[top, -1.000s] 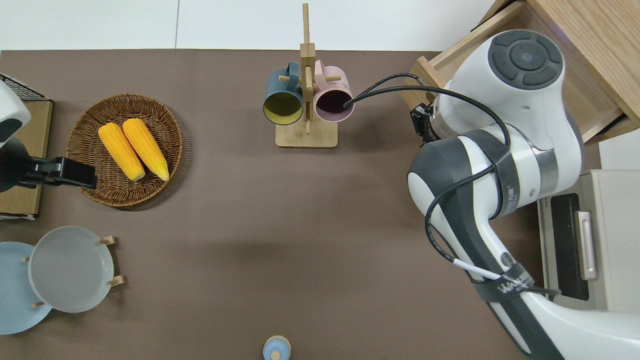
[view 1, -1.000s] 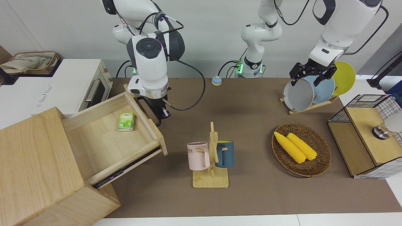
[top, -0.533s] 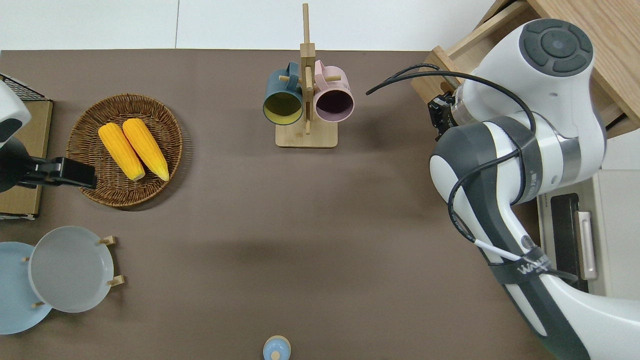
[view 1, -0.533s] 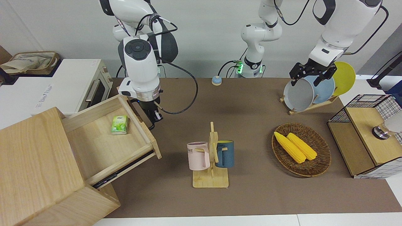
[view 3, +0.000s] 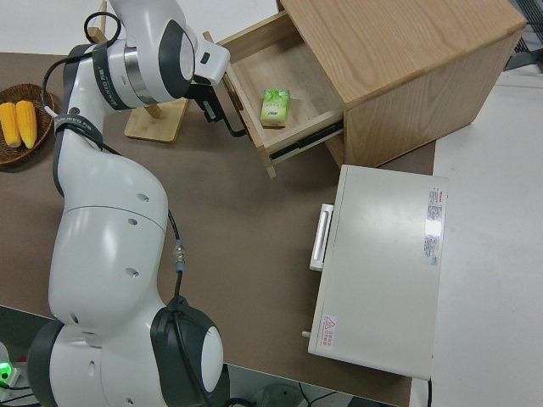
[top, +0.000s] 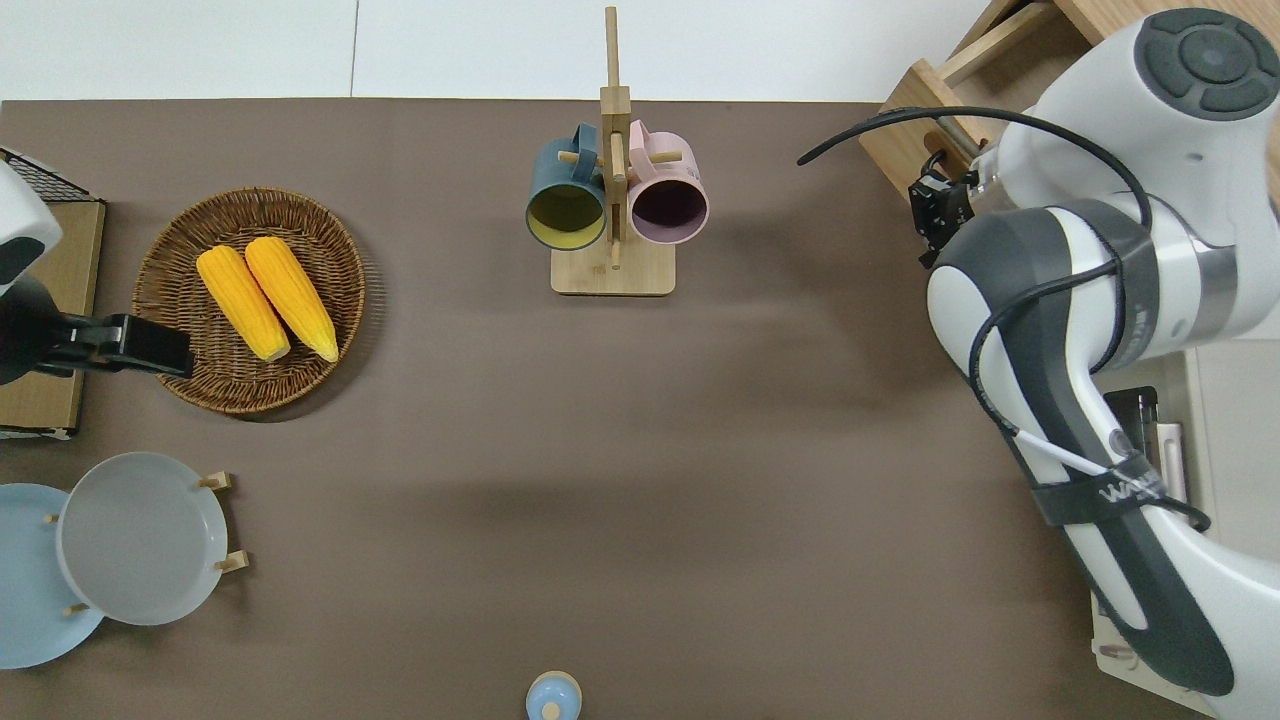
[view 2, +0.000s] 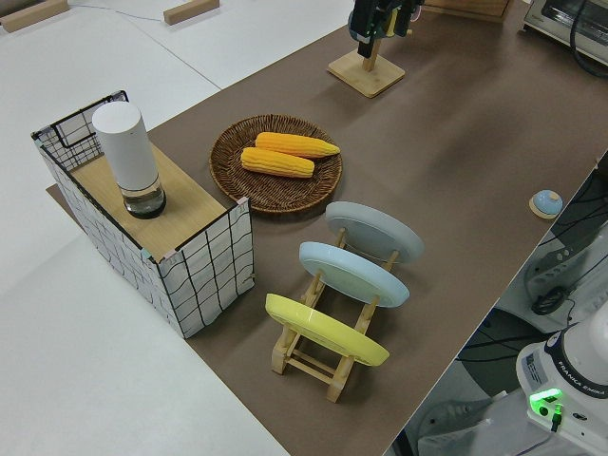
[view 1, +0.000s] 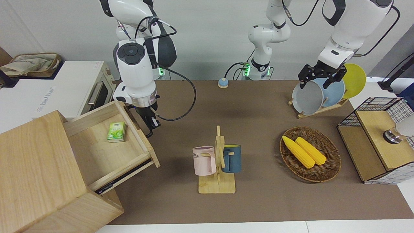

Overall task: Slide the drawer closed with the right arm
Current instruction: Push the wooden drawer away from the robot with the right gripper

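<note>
The pale-wood drawer (view 1: 106, 152) stands partly out of the big wooden box (view 1: 35, 168) at the right arm's end of the table. A small green packet (view 1: 116, 132) lies inside it. My right gripper (view 1: 150, 124) is pressed against the drawer's front panel, at the black loop handle (view 1: 148, 133). The overhead view shows that gripper (top: 935, 205) beside the drawer's corner (top: 905, 135), and the right side view shows the gripper (view 3: 219, 106) against the drawer (view 3: 297, 80). The left arm is parked, its gripper (view 1: 318, 77) open and holding nothing.
A white oven (view 1: 74, 87) stands beside the box, nearer to the robots. A mug stand (view 1: 217, 161) with a pink and a blue mug is mid-table. Toward the left arm's end are a wicker basket (view 1: 323, 171) of corn, a plate rack (view 1: 323, 94) and a wire-mesh box (view 1: 378, 142).
The drawer has slid farther into the wooden box, and my right gripper has moved with its front panel toward the box. The left arm has not moved.
</note>
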You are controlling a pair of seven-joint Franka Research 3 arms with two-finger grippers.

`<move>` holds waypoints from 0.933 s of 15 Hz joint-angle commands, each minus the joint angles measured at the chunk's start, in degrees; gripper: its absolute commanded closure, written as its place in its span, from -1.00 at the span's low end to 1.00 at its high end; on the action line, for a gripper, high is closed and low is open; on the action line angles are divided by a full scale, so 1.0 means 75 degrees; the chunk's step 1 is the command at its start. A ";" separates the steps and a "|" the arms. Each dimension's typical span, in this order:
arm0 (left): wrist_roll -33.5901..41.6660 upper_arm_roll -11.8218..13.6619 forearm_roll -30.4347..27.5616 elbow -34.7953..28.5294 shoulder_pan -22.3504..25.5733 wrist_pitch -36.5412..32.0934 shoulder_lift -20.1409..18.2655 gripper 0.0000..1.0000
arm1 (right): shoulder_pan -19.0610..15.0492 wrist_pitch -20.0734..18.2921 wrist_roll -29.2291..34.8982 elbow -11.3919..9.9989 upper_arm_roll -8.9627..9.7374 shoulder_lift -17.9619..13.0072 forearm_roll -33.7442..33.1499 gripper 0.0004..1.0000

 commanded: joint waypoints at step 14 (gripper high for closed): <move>-0.0080 0.0000 0.0136 0.0077 -0.0052 -0.0138 -0.0033 -0.99 | -0.1466 0.0029 -0.1508 0.1099 0.0315 0.0906 0.0282 1.00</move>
